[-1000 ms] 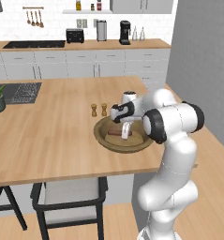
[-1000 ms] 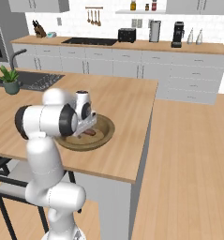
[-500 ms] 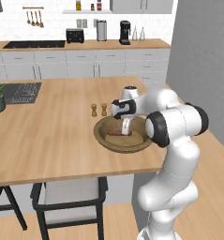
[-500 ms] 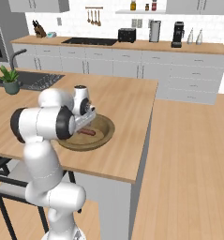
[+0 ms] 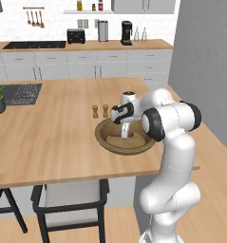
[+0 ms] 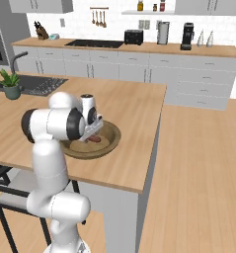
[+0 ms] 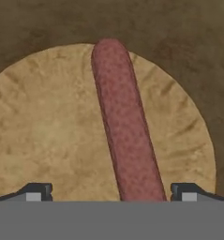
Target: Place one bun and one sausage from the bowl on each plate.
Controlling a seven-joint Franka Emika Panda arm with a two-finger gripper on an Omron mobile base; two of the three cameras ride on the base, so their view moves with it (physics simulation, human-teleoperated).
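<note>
Seemingly poised for a pick, the gripper (image 5: 125, 131) hangs in the left base view directly over the bowl (image 5: 126, 137), which sits on the wooden island counter (image 5: 53, 133) near its right end, just in front of a pair of small shakers (image 5: 100, 111). The bowl is wide, shallow and thick-rimmed, of dark brown wood, and a reddish sausage (image 5: 116, 134) lies in its hollow under the hand. The arm is bent down over it so the fingers point straight into the dish, which suits a grasp from above.

From the right base view the same bowl (image 6: 107, 143) lies close beside the robot's upper arm, and the sausage (image 6: 94, 140) shows as a short red-brown bar on the lighter floor of the bowl; the gripper (image 6: 90, 134) is partly masked by the arm here, so how near it is to the sausage is hard to judge.

Looking along the hand, the sausage (image 7: 124, 126) is a smooth, round-ended cylinder with a mottled skin, running up between the two dark fingertips (image 7: 36, 191). It rests on a pale disc with a grainy surface, possibly the bowl's floor. The jaws stand spread wide on either side of the sausage, holding nothing; I judge the next step is to lower and close on it.
</note>
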